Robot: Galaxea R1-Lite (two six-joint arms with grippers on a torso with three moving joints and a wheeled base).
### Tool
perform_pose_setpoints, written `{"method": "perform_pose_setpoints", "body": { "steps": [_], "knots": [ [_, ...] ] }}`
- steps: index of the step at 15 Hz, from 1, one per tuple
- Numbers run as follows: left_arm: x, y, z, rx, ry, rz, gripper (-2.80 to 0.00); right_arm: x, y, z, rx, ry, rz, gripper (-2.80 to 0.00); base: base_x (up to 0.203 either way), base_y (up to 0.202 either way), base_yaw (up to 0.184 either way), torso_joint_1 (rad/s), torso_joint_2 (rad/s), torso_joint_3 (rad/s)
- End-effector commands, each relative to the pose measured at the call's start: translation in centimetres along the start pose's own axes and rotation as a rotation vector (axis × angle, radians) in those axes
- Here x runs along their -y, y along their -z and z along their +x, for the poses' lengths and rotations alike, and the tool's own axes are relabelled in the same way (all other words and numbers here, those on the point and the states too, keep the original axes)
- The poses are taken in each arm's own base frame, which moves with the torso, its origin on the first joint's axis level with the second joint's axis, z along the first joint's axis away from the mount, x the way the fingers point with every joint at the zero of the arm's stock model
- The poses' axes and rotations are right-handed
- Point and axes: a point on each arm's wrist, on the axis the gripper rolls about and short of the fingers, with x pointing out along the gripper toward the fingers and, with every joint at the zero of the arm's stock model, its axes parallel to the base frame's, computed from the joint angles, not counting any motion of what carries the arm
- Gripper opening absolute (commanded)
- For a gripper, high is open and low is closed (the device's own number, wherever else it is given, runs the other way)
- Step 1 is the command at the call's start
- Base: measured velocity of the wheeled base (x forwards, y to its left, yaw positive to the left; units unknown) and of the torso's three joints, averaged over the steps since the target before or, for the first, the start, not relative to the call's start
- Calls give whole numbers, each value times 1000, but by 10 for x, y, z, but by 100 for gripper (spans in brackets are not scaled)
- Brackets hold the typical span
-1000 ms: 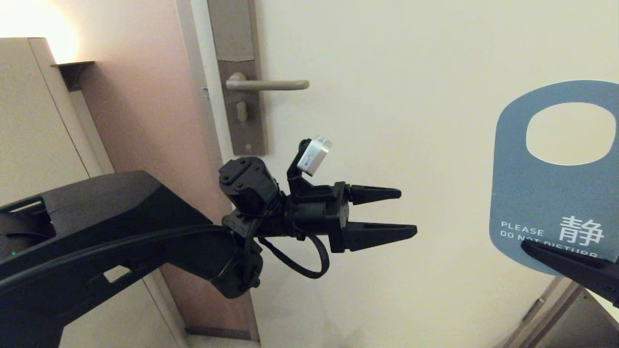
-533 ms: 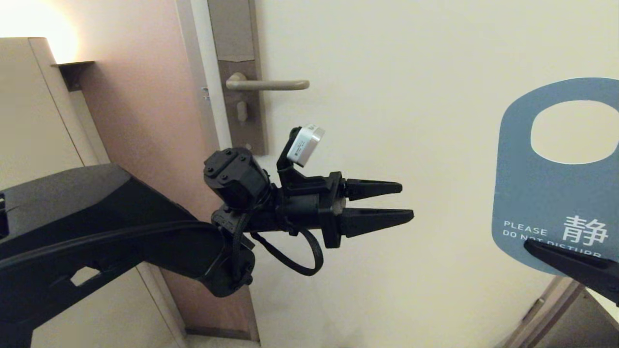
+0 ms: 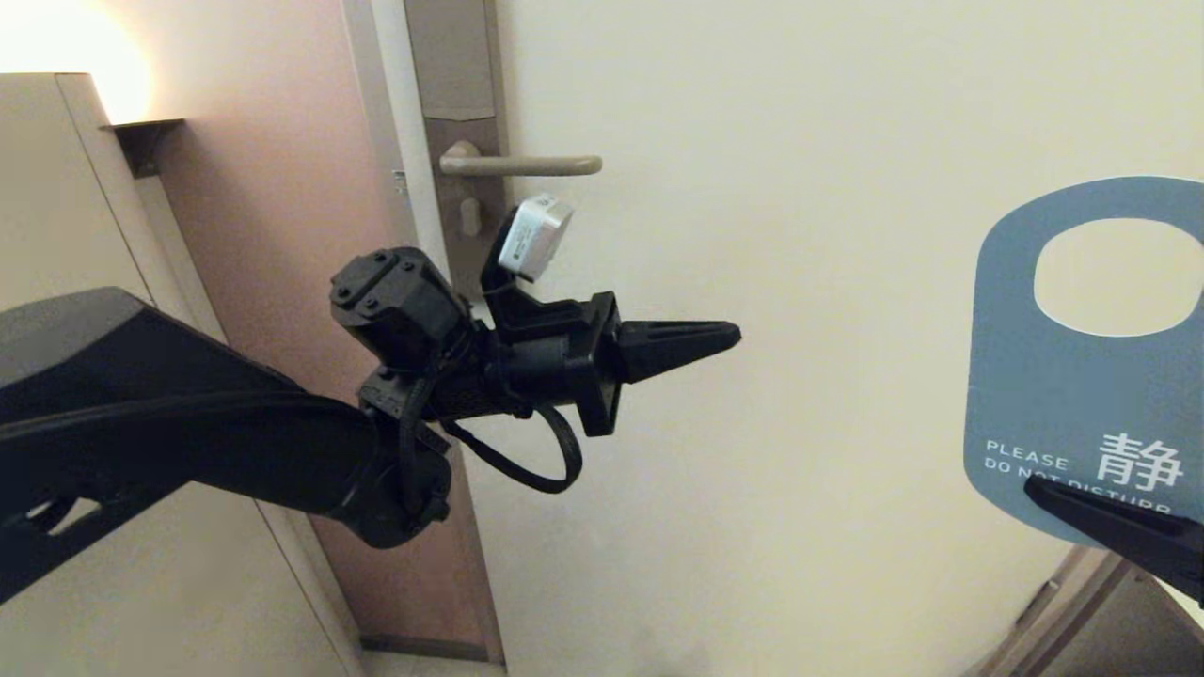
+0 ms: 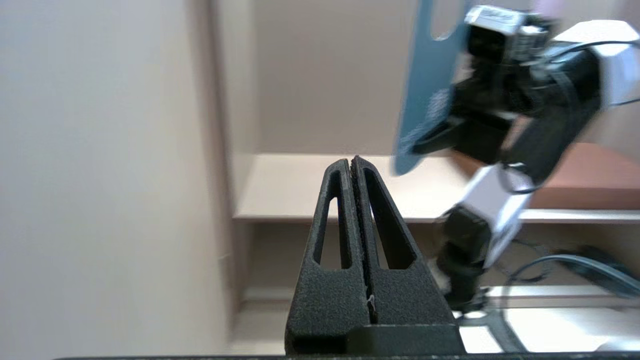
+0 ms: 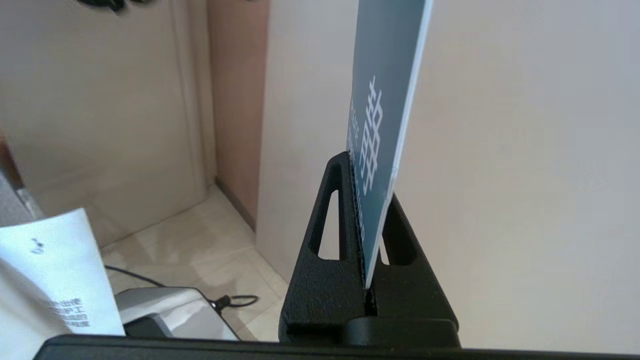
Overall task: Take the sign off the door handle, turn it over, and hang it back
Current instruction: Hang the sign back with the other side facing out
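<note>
The sign [image 3: 1063, 395] shows its teal-blue side with "PLEASE DO NOT DISTURB" at the right edge of the head view, upright, hole at the top. My right gripper [image 3: 1039, 484] is shut on the sign's lower end; the right wrist view shows the card [image 5: 382, 115] clamped edge-on between its jaws [image 5: 367, 165]. The door handle [image 3: 522, 165] is bare, a bronze-grey lever on a brown backplate [image 3: 470, 141]. My left gripper [image 3: 734, 334] is shut and empty, below and right of the handle, pointing right. It also shows in the left wrist view [image 4: 351, 161], with the sign [image 4: 425, 90] beyond it.
The cream door [image 3: 800, 235] fills the middle. A pink-brown wall strip [image 3: 282, 235] and a beige cabinet [image 3: 66, 235] stand at the left. A small thumb-turn knob [image 3: 467, 216] sits under the lever. A white paper sheet [image 5: 50, 270] and a grey device with a cable [image 5: 175, 310] lie low on the floor.
My left gripper has closed from open to shut and pulled back left and up. The sign in my right gripper has dropped slightly.
</note>
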Motion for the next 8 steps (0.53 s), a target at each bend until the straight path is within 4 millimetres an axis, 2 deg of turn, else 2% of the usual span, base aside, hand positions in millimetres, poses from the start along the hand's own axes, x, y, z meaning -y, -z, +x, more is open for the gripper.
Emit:
{"method": "perform_pose_setpoints", "body": {
  "steps": [1, 5, 8],
  "knots": [
    [2, -13, -15, 2, -34, 37, -280, 0, 1, -1, 0, 2, -1, -280, 0, 0, 0, 0, 0, 0],
    [11, -34, -57, -20, -155, 91, -280, 0, 2, -1, -5, 17, 0, -280, 0, 0, 0, 0, 0, 0],
    [26, -51, -93, -37, -265, 142, -280, 0, 7, 0, -27, 55, 4, -280, 0, 0, 0, 0, 0, 0]
  ]
}}
